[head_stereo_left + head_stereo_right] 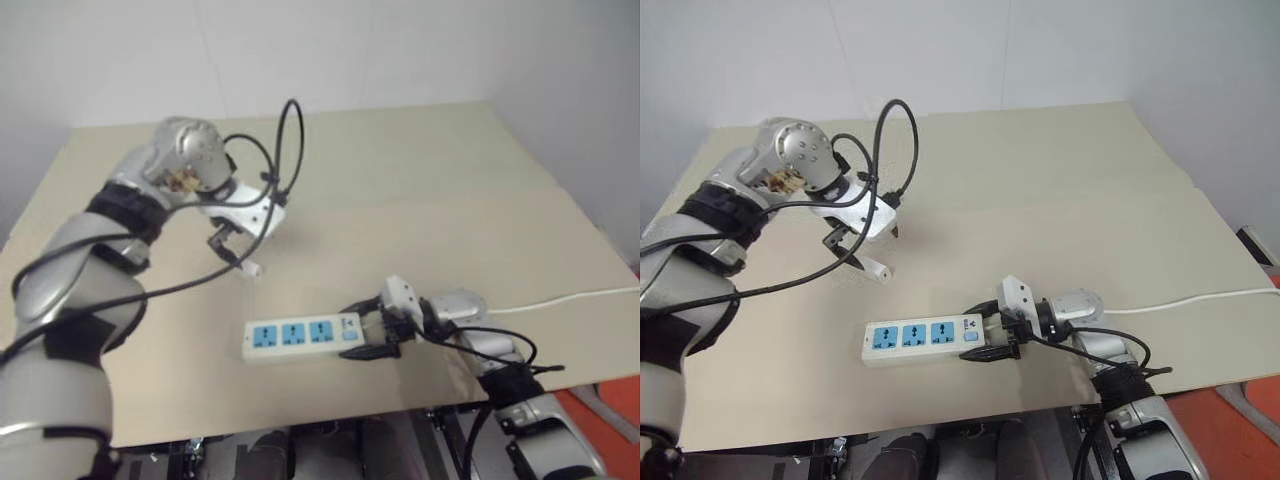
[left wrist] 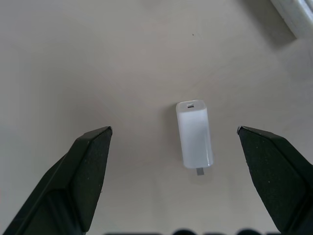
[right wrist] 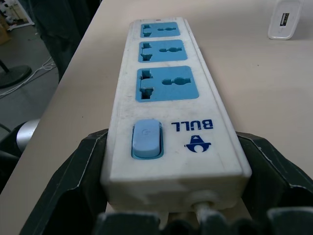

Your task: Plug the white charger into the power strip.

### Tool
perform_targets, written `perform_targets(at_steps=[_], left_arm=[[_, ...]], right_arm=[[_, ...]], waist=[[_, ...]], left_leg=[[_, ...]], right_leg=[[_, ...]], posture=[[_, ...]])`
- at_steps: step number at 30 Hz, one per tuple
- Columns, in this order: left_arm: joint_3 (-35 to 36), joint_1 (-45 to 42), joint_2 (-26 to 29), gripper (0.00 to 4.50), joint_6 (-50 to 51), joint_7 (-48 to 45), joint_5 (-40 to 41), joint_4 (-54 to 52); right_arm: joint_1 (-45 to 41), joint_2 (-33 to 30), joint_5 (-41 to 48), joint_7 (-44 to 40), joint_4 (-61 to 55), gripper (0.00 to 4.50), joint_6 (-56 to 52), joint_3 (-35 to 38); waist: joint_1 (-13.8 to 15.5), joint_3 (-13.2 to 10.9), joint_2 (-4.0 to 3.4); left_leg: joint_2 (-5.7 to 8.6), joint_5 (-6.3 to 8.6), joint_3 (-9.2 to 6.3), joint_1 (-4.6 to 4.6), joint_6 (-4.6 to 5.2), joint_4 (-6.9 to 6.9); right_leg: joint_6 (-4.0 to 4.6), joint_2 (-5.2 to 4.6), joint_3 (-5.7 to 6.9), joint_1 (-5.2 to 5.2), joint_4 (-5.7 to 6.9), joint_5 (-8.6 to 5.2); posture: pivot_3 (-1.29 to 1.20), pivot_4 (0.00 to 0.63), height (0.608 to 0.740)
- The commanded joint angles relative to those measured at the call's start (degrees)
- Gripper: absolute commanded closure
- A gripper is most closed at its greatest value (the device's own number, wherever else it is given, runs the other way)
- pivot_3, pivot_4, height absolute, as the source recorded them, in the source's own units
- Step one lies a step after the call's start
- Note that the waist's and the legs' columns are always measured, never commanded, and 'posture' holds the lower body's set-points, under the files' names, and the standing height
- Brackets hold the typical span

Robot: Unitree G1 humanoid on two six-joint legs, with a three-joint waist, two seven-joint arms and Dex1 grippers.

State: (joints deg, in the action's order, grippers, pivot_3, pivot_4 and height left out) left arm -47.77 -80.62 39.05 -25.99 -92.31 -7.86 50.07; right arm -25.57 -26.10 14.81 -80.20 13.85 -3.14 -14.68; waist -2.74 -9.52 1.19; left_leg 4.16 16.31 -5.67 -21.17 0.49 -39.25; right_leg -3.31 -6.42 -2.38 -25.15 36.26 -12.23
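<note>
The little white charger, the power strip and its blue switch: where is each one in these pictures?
white charger (image 2: pixel 194 133): left wrist view, middle of its body, lying on the table.
power strip (image 3: pixel 168 83): right wrist view, the nearest blue socket face.
blue switch (image 3: pixel 146 139): right wrist view, centre of the button.

Light wooden table (image 1: pixel 420 180), plain white wall (image 1: pixel 350 50) behind, orange floor patch (image 1: pixel 600 420)

This is looking like a robotics lab or test room rather than a home. A plain beige board worktop (image 1: pixel 420 190) is standing against a bare white wall (image 1: pixel 330 50), carrying almost nothing besides the test pieces. Past the worktop's near edge, loose cables and a black fan base are lying on a grey floor (image 3: pixel 29 93).
</note>
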Motion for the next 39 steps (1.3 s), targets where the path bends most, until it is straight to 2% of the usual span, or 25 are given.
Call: perform_targets(at_steps=[1, 10, 14, 21, 25, 34, 39], left_arm=[[-0.9, -0.5, 0.2, 0.00, -2.1, -0.2, -0.6, 0.0], [-4.6, 2.9, 1.5, 0.00, -1.0, -0.2, -0.2, -6.4], [-3.0, 4.9, 1.0, 0.00, 1.0, -0.2, -5.0, -9.1], [0.2, 6.3, -1.4, 0.00, 1.1, 1.2, -11.6, -8.0], [1.7, 6.6, -3.1, 0.00, 1.2, 2.0, -13.5, -6.6], [2.4, 6.2, -6.0, 0.00, -0.1, 6.7, -20.1, -2.0], [3.5, 6.2, -7.8, 0.00, 0.0, 6.7, -20.8, 0.2]], right_arm=[[1.7, -0.6, -0.4, 0.8, -1.7, 1.06, -1.9, -0.8], [2.5, -0.2, -0.7, 2.3, -2.6, 1.06, -3.1, -1.2], [2.9, 0.0, -0.7, 3.0, -3.1, 1.06, -3.5, -1.2], [3.6, 0.0, -0.6, 4.0, -4.3, 1.06, -4.3, -1.5], [4.0, -0.1, -0.6, 4.6, -4.8, 1.06, -4.8, -1.5], [5.0, -0.4, -0.4, 5.7, -6.0, 1.06, -5.4, -1.4], [5.3, -0.4, -0.6, 6.1, -6.2, 1.06, -5.5, -1.5]], waist=[[0.0, 0.0, 0.00], [0.0, 0.0, 0.01], [-0.1, 0.0, 0.01], [0.0, 0.0, 0.01], [0.0, 0.0, 0.01], [0.0, 0.0, 0.02], [0.0, 0.0, 0.02]], left_leg=[[0.00, 0.00, 0.00, 0.00, 0.00, 0.00], [-0.01, 0.01, -0.01, 0.00, 0.02, -0.04], [-0.01, 0.01, -0.01, 0.01, 0.02, -0.07], [-0.01, 0.05, 0.00, 0.01, 0.08, -0.30], [0.00, 0.34, 0.00, 0.00, 0.58, -0.57], [0.01, 0.34, 0.00, 0.02, 0.59, -0.64], [0.01, 0.34, 0.00, 0.02, 0.59, -0.64]], right_leg=[[0.00, 0.00, 0.00, 0.00, 0.00, 0.00], [0.00, 0.01, -0.01, 0.00, 0.05, 0.00], [0.00, 0.01, -0.01, 0.01, 0.07, 0.00], [-0.01, 0.02, -0.01, 0.02, 0.29, -0.01], [-0.03, 0.02, -0.02, 0.04, 0.47, -0.02], [-0.03, 0.02, -0.03, 0.06, 0.55, -0.02], [-0.03, 0.02, -0.03, 0.06, 0.56, -0.02]], posture=[[0.00, 0.150, 0.740], [0.00, 0.150, 0.740], [0.00, 0.150, 0.740], [0.00, 0.150, 0.740], [0.00, 0.150, 0.740], [0.00, 0.150, 0.740], [0.00, 0.150, 0.740]])
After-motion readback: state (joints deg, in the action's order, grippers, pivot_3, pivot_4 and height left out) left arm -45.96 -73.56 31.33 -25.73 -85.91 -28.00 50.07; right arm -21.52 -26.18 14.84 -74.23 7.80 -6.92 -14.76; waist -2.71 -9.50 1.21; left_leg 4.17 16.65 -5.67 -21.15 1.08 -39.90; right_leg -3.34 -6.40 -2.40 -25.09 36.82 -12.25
